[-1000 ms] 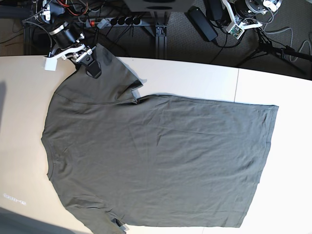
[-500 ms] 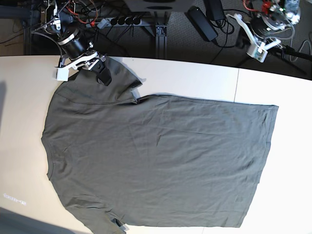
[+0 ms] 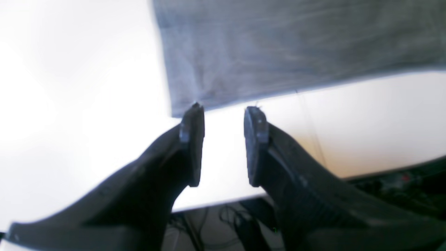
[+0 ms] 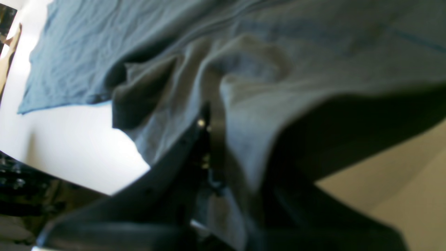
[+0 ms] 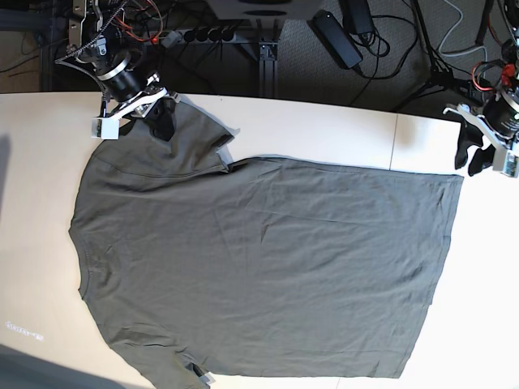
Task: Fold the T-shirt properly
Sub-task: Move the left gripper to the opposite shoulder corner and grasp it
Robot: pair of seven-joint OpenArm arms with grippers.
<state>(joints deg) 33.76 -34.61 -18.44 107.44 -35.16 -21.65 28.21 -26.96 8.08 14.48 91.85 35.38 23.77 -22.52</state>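
Observation:
The dark grey-olive T-shirt (image 5: 268, 259) lies spread flat on the white table (image 5: 324, 130), neck to the left and hem to the right. My right gripper (image 5: 165, 123) is at the far left sleeve and shut on a bunched fold of its fabric (image 4: 244, 104); its fingers (image 4: 209, 146) pinch the cloth. My left gripper (image 5: 474, 162) hovers just past the far hem corner (image 5: 459, 178). In the left wrist view the left gripper (image 3: 225, 108) stands open, nothing between its fingers (image 3: 192, 139), its tips just short of the T-shirt (image 3: 278, 45) hem corner.
A power strip (image 5: 195, 36), cables and stands lie on the dark floor beyond the table's far edge. A seam (image 5: 395, 138) crosses the table on the right. A small printed label (image 5: 23, 329) is on the table at the left. The near sleeve (image 5: 182, 369) reaches the bottom edge.
My left arm swung across from behind the table to the far hem corner and its jaws opened. My right gripper closed on the far sleeve and shifted slightly down.

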